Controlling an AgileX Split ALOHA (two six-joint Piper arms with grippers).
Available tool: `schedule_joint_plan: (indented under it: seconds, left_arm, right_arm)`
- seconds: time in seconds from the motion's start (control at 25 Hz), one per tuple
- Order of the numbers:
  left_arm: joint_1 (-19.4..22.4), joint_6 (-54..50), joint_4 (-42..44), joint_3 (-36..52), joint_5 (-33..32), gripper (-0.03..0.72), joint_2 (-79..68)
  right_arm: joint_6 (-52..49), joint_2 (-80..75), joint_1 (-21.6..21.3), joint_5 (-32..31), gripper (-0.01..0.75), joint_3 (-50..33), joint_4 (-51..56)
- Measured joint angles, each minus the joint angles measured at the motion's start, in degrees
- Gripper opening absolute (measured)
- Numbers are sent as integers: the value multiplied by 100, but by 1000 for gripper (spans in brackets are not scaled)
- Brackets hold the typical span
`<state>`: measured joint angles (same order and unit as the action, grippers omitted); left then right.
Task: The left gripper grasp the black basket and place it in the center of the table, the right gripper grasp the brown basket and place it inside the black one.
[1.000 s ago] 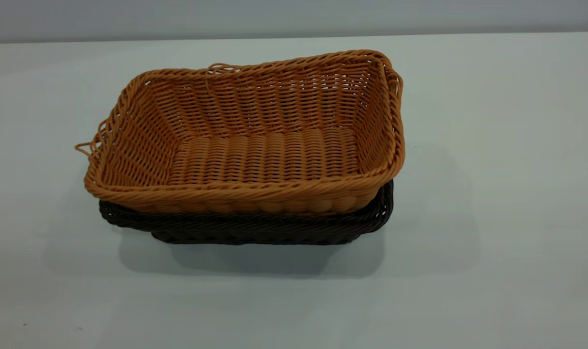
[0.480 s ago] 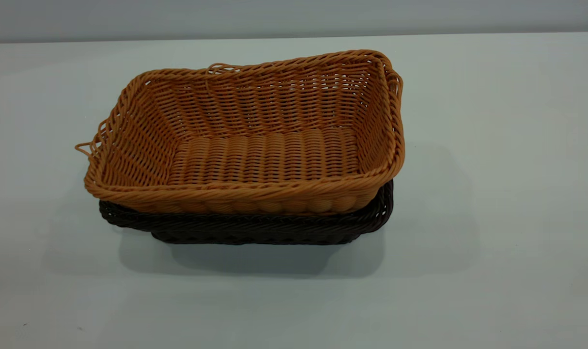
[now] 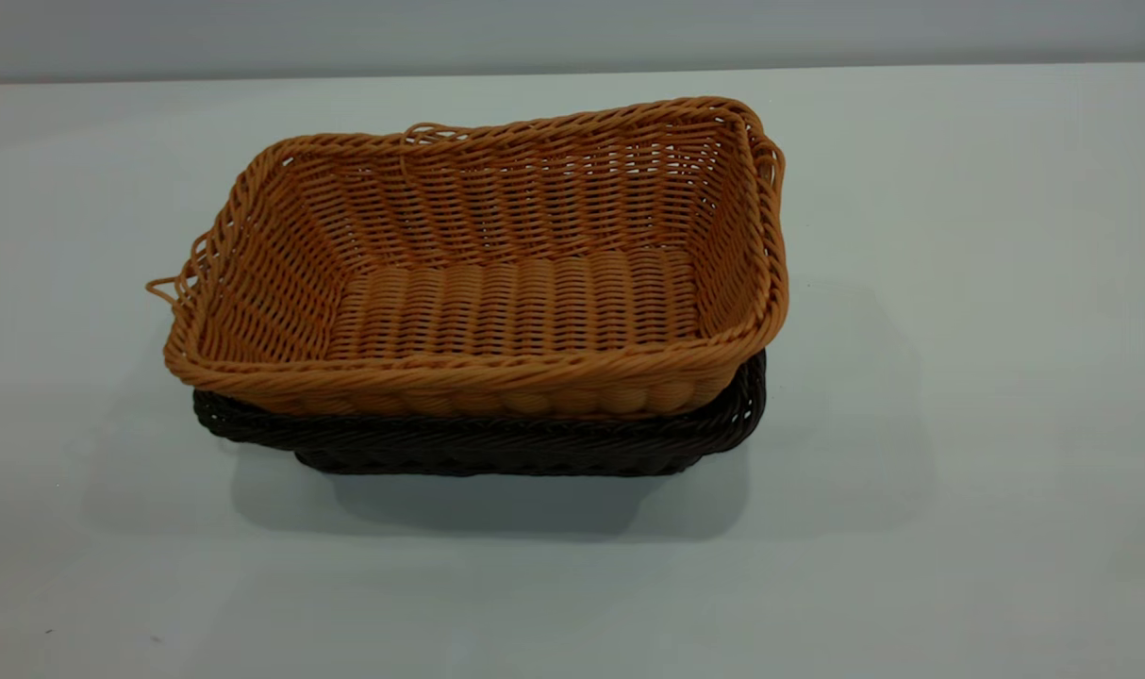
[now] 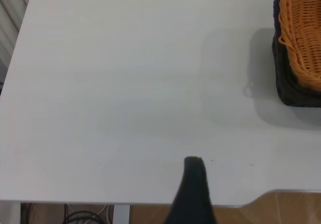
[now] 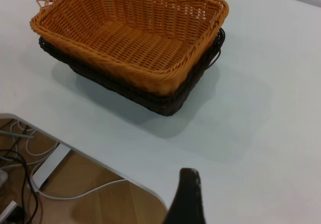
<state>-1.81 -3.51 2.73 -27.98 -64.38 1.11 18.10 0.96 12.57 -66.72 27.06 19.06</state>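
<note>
Brown basket (image 3: 497, 283) nested in black basket (image 3: 497, 448), long axis across table (image 3: 959, 528); both grippers' finger state unclear.

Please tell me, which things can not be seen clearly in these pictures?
- Black basket: its inside is covered by the brown basket in every view.
- Left pincer: one dark tip shows, the rest cut off by the wrist picture's edge.
- Right pincer: likewise.
- Both arms: outside the exterior view.
</note>
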Motion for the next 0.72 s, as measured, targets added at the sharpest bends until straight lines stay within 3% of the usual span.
schedule_joint_plan:
  seconds: [0.16, 0.4, 0.72]
  left_arm:
    - [0, 0, 5, 0, 4, 575, 0]
    - [0, -5, 5, 0, 7, 575, 0]
    - [0, -5, 5, 10, 7, 575, 0]
  right_arm:
    - [-128, 0, -175, 0, 581, 0, -93]
    - [-1352, 0, -840, 88, 581, 0, -1028]
    - [-2019, 0, -959, 89, 581, -7, -1607]
